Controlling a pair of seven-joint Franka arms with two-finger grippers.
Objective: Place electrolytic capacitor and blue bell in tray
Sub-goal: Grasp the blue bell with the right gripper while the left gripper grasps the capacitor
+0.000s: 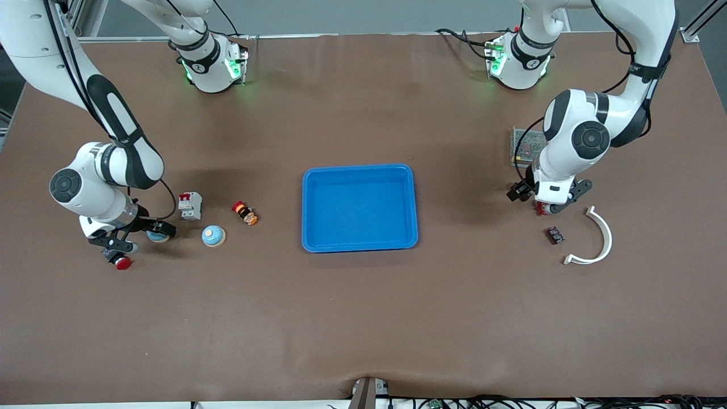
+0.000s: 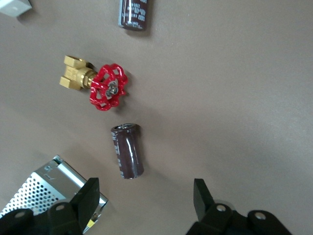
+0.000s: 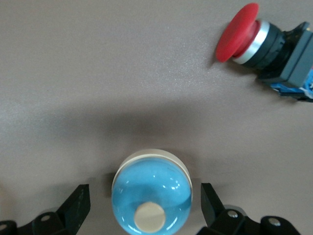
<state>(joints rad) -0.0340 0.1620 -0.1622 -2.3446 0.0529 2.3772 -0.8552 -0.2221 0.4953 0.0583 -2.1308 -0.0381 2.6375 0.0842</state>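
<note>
The blue tray [image 1: 359,170] lies mid-table. A dark electrolytic capacitor [image 2: 127,151] lies on its side just ahead of my left gripper [image 2: 145,200], which is open with only bare table between its fingers. Another capacitor [image 2: 133,13] [image 1: 555,234] lies past a red-handled brass valve [image 2: 107,87]. In the front view the left gripper [image 1: 539,202] hangs well above the table at the left arm's end. My right gripper [image 3: 145,205] [image 1: 142,234] is open and straddles a blue bell [image 3: 151,196] [image 1: 158,235], with a small gap on each side. A second blue bell [image 1: 213,236] sits beside it.
A red push button [image 3: 244,32] [image 1: 122,262], a grey circuit breaker [image 1: 190,205] and a small red-and-orange part [image 1: 245,213] lie near the right gripper. A perforated metal box [image 2: 46,183] [image 1: 523,145] and a white curved piece [image 1: 597,241] lie near the left gripper.
</note>
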